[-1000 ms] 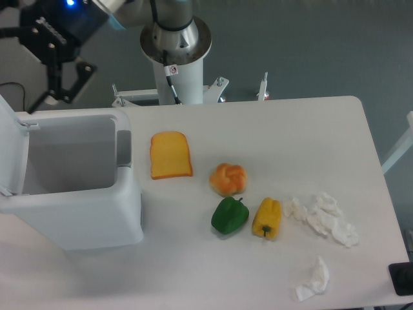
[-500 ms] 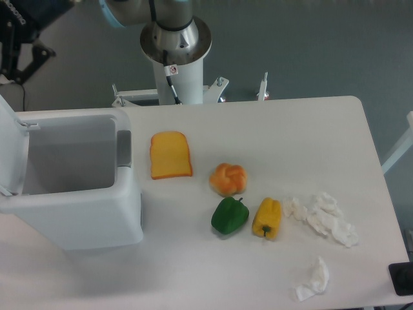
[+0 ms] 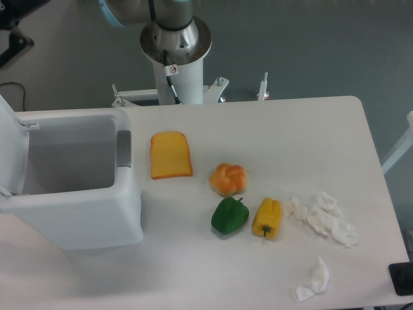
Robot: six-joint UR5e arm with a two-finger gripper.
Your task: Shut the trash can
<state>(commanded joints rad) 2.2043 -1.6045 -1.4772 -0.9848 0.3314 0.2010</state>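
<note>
Since a second ago my claw has swung up and left, from just behind the trash can to the top-left corner of the view, where only a dark fragment of it shows; I can't tell whether its fingers are apart or together. Nothing on the desk has shifted. Trash can sits at the desk's left edge, mouth open and looking empty, with its lid standing upright along the left side and the grey latch strip on the right rim. Bread slice, orange bun, green pepper, yellow pepper and crumpled tissues all lie to the right, well clear of the can. I read this as the approach: getting round to the lid's outer face. To do it well I'd come in from the left, above the lid's top edge, contact high on the outer face away from the hinge, then push right and down along the lid's arc, slowly, so the can doesn't slide toward the bread. I'd finish with a downward press near the latch strip so it seats.
</note>
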